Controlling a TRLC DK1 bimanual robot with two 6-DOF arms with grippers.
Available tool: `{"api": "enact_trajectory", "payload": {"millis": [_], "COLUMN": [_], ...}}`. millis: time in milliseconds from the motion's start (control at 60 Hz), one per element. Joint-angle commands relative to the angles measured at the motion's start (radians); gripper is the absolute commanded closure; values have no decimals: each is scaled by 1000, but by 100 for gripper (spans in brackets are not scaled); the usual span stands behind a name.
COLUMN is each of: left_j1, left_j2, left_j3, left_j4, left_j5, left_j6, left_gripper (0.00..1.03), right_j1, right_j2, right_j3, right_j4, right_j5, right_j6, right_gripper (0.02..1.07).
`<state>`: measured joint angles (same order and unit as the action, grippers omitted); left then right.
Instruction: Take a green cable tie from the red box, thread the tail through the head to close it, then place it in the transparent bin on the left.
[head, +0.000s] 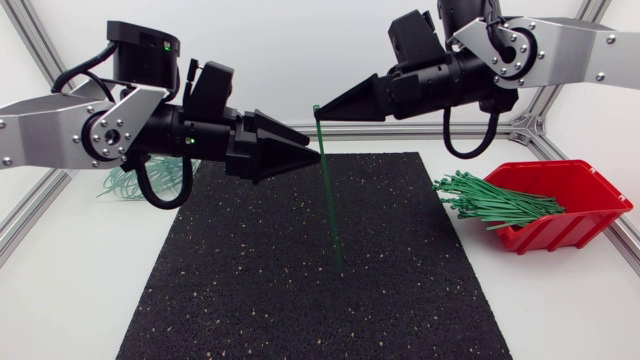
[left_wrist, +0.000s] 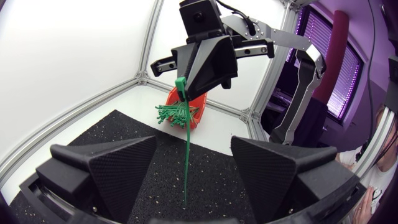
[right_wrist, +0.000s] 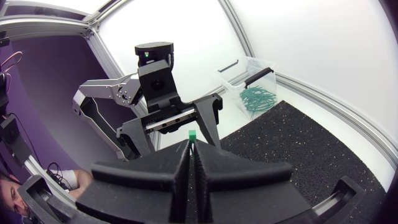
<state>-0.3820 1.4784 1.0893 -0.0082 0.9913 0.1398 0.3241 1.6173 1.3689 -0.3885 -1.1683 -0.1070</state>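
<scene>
The right arm's black wedge-fingered gripper (head: 320, 113) is pinched tight on the head end of one long thin green plastic cable tie (head: 328, 190). The tie hangs straight down from it, above the black speckled rubber mat (head: 250, 280). So the tie is out of the red plastic box (head: 575, 222), where a pile of other green ties (head: 495, 200) sticks out over the edge. The step in hand looks like getting ready to thread it.

The left arm's black wedge-fingered gripper (left_wrist: 194, 143) is spread wide and holds nothing. It faces the hanging tie, which is in line with the gap between its fingers but not touching them. I think it next has to move up to the little head of the tie, at the tips of the right gripper. That needs a careful aim.

The hole in the head is too small to see. The tail's tip is hard to make out against the dark mat, so I cannot tell if it touches. From above, the see-through plastic bin (right_wrist: 249, 65) is mostly hidden behind the left arm
</scene>
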Motion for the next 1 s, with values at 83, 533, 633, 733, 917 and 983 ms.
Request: {"api": "enact_trajectory", "payload": {"millis": [83,533,633,733,917,983], "left_j1": [8,6,2,-1,-14,-15], "left_j2": [23,39,40,45,46,48], "left_j3": [15,-22,-25,-22,-31,-32], "left_j4": [100,214,214,215,217,217], "left_j5": [15,23,23,23,23,23], "left_j6": [-82,-157,-155,-155,-155,-154], "left_gripper": [27,39,39,44,44,44], "right_j1": [3,7,7,7,7,7], "right_j2": [1,-33,-40,-45,-56,-57], "right_j3": [-39,-59,-60,-65,-79,-82], "right_j4": [13,25,27,40,66,76], "right_j5": [-13,-16,-16,-16,-14,-14], "right_j6": [24,30,33,41,56,63], "right_gripper": [101,101,102,101,101,101]}}
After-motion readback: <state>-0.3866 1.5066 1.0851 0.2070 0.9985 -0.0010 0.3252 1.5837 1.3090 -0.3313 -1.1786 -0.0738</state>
